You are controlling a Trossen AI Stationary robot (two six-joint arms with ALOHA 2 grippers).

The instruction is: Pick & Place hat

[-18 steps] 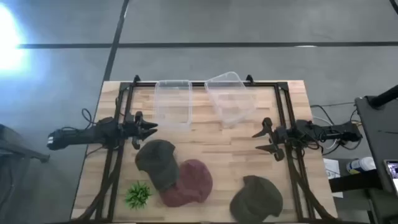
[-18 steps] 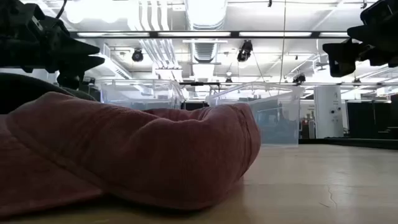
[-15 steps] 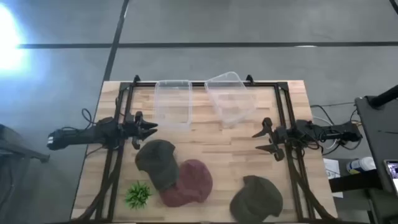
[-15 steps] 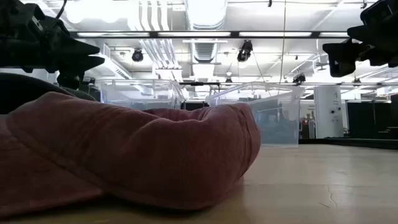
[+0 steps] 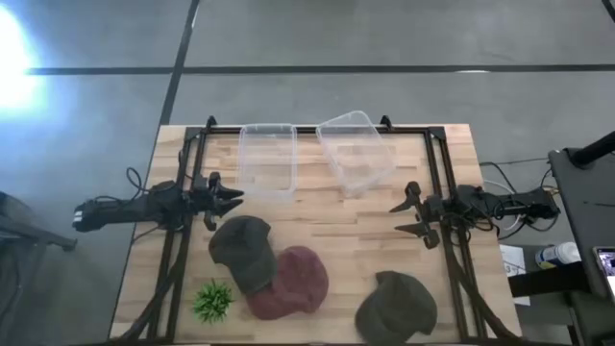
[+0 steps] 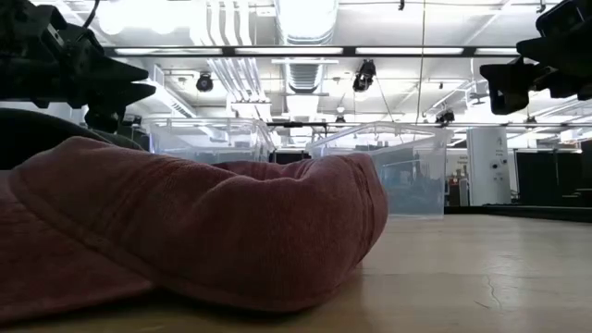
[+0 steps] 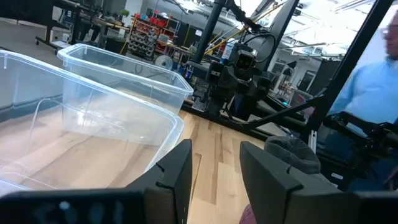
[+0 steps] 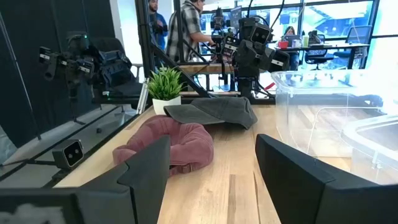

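Note:
Three hats lie flat on the table: a dark olive hat (image 5: 242, 252), a red hat (image 5: 289, 282) overlapping its near right side, and a second olive hat (image 5: 396, 306) near the near right corner. My left gripper (image 5: 231, 200) hovers open just beyond the first olive hat, fingers pointing right. My right gripper (image 5: 402, 218) hovers open at the right rail, pointing left, well beyond the second olive hat. In the right wrist view the red hat (image 8: 168, 143) and the olive hat (image 8: 211, 111) lie ahead of the open right gripper (image 8: 214, 168). The lower left of the low view is filled by the red hat (image 6: 185, 222).
Two clear plastic bins (image 5: 267, 159) (image 5: 356, 149) stand side by side at the far edge, the right one turned askew. A small green plant (image 5: 213, 300) sits near the near left corner. Black frame rails (image 5: 444, 192) run along both sides. People stand beyond the table (image 8: 186, 25).

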